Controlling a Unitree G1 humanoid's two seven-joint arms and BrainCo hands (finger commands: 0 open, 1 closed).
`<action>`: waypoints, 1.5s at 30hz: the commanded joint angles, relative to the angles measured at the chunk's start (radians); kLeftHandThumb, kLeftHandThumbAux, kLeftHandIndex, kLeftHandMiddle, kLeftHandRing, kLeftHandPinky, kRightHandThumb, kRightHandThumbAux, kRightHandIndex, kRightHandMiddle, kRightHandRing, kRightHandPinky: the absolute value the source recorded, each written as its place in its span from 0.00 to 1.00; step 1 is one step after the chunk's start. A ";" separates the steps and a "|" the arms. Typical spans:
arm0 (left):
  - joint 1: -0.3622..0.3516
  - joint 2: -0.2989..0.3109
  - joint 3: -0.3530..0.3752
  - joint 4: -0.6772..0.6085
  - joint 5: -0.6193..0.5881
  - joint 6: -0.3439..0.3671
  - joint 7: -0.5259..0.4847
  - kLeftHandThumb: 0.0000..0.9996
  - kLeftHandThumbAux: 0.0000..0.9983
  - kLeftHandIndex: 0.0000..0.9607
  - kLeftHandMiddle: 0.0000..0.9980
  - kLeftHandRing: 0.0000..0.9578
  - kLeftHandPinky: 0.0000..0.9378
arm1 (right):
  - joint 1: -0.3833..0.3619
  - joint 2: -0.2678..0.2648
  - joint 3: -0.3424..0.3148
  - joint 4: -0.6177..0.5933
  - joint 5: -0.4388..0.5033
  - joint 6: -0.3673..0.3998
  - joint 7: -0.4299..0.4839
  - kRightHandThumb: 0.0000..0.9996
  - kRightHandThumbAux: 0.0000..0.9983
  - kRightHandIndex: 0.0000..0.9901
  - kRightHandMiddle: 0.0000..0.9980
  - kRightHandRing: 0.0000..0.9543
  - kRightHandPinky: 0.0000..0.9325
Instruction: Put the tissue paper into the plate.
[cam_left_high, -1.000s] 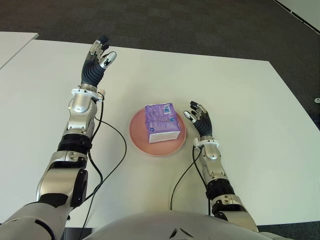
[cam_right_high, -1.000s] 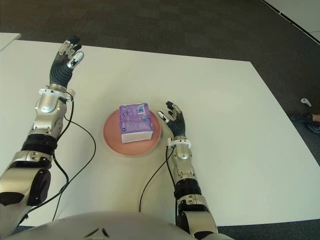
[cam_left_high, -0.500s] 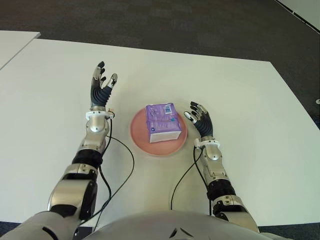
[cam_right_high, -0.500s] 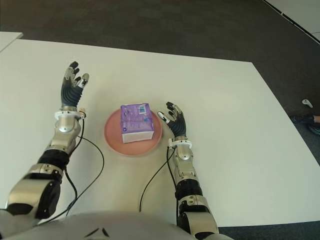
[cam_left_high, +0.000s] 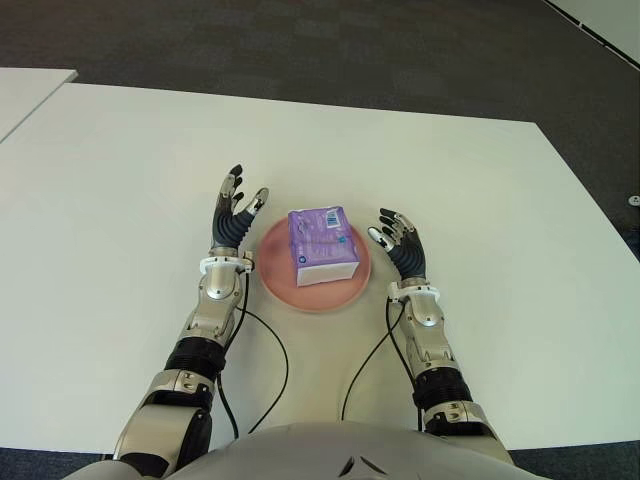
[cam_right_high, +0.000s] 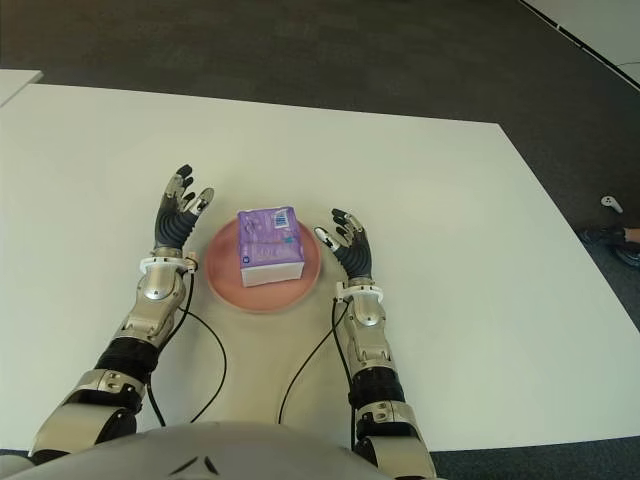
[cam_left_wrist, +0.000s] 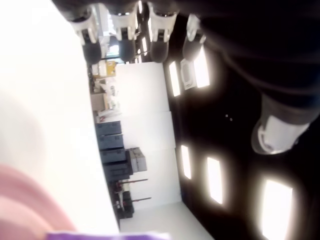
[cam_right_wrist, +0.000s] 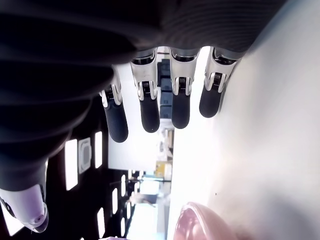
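The left hand (cam_left_high: 236, 219) shows at the pink plate's (cam_left_high: 281, 287) 9 o'clock, fingers spread wide, holding nothing. The right hand (cam_left_high: 401, 247) shows at its 3 o'clock, fingers likewise open and empty. The purple tissue pack (cam_left_high: 323, 245) lies on the plate, on the white table (cam_left_high: 120, 180).

Tissue pack (cam_left_wrist: 107, 235) in full view, sharp.

Glossy plastic-wrapped tissue paper (cam_left_high: 324, 245)

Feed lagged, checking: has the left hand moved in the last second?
Yes. The left hand came back and inward, now open beside the round pink plate, on its left.
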 joint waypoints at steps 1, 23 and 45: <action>0.010 0.034 0.003 0.139 0.004 -0.071 -0.027 0.00 0.48 0.00 0.00 0.00 0.00 | 0.036 0.006 0.002 0.017 0.003 0.056 0.000 0.58 0.62 0.27 0.22 0.18 0.18; 0.055 0.044 -0.010 0.141 -0.032 -0.155 -0.111 0.00 0.46 0.00 0.00 0.00 0.00 | 0.033 0.011 0.006 0.016 -0.003 0.071 -0.013 0.57 0.61 0.27 0.22 0.18 0.19; 0.101 0.008 0.028 -0.035 0.009 -0.008 0.043 0.00 0.47 0.00 0.00 0.00 0.00 | 0.037 0.002 0.005 0.002 -0.005 0.080 -0.011 0.55 0.59 0.27 0.22 0.18 0.19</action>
